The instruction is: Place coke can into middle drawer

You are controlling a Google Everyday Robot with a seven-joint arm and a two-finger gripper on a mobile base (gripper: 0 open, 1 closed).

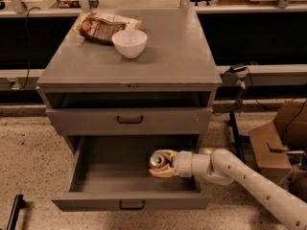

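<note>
The grey cabinet's surface (172, 56) fills the upper half of the frame. Below it the middle drawer (110, 169) stands pulled out at lower centre. My arm (259, 186) reaches in from the lower right. The gripper (159, 163) hangs over the drawer's right side, pinching the coke can (156, 159), silver top showing. I'd lower it until the can nearly meets the drawer floor — clear of the right wall — then release gently so it doesn't tip.
</note>
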